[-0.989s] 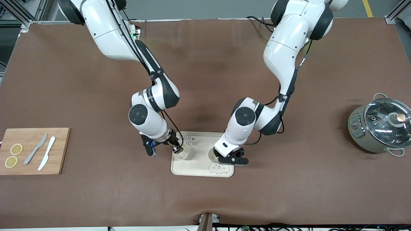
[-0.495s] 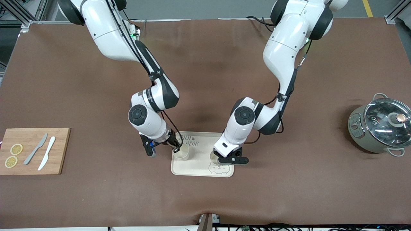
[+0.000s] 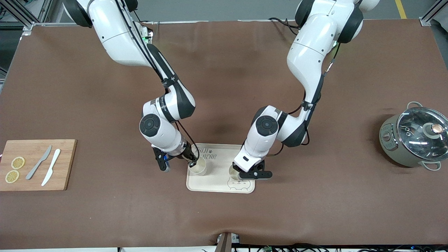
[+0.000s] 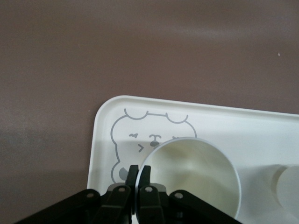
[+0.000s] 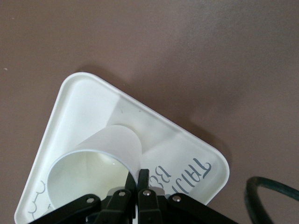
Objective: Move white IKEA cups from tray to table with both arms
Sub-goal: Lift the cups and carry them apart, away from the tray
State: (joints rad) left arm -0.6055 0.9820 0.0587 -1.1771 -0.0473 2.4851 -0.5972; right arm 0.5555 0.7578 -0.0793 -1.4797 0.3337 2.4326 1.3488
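Two white IKEA cups stand upright on the cream bear-print tray (image 3: 218, 183). My right gripper (image 3: 193, 163) is shut on the rim of the cup (image 3: 198, 170) at the tray's right-arm end; in the right wrist view the gripper (image 5: 138, 179) pinches that cup's (image 5: 88, 172) wall by the tray's lettering. My left gripper (image 3: 239, 172) is shut on the rim of the other cup (image 3: 232, 171), which stands at the bear print. In the left wrist view the gripper (image 4: 138, 175) pinches this cup's (image 4: 196, 175) wall, and the first cup (image 4: 288, 186) shows at the picture's edge.
A wooden cutting board (image 3: 63, 164) with two knives and two lemon slices lies toward the right arm's end of the table. A grey pot (image 3: 395, 147) with a glass lid stands toward the left arm's end. The brown mat surrounds the tray.
Both grippers have shifted only slightly over the tray and have just closed on the cups' rims.
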